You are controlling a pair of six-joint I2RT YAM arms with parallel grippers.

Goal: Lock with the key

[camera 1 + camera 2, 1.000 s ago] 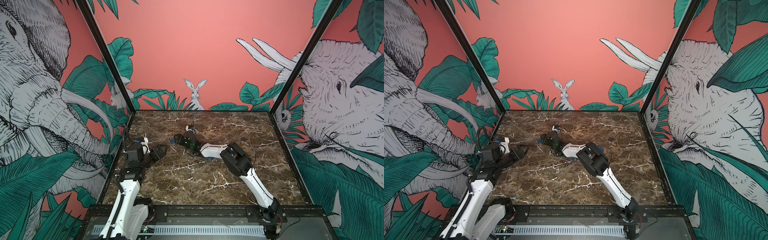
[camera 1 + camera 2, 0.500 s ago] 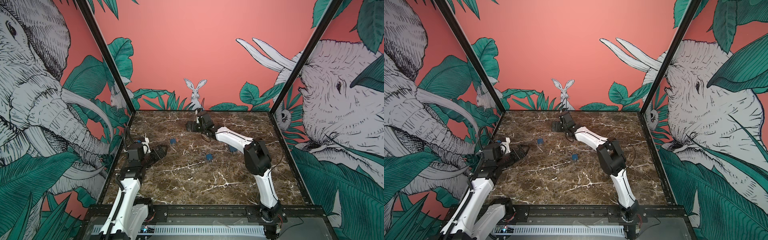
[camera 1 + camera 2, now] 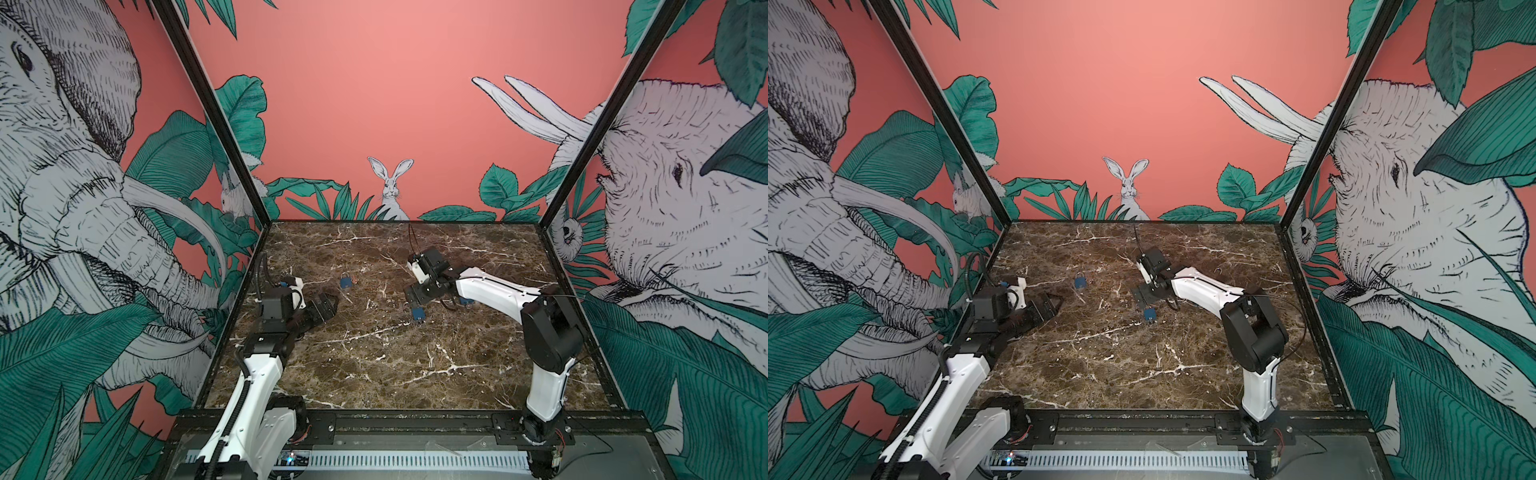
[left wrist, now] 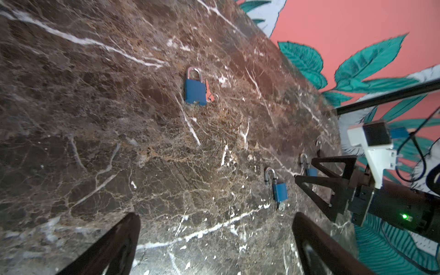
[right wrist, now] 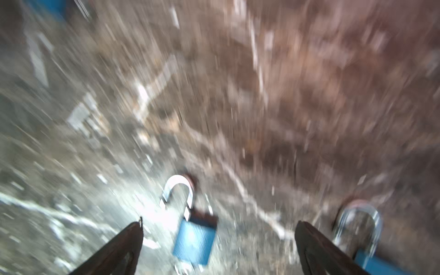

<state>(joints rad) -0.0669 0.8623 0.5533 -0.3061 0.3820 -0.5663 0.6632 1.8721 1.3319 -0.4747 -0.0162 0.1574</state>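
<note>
Blue padlock (image 4: pixel 279 190), shackle swung open and key (image 4: pixel 281 207) in its base, lies mid-table on the marble table (image 3: pixel 374 374); right gripper (image 5: pixel 220 220) hangs low just beside it, jaws wide apart and empty, arm stretched forward; left gripper (image 4: pixel 215 214) likewise apart

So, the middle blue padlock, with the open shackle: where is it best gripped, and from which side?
I would grip the body of the open padlock across its two narrow long edges, coming down from above. It lies flat on the table, so only those edges offer opposed faces. Stay off the swung-out shackle and the bottom end, where a key seems to stick out.
</note>
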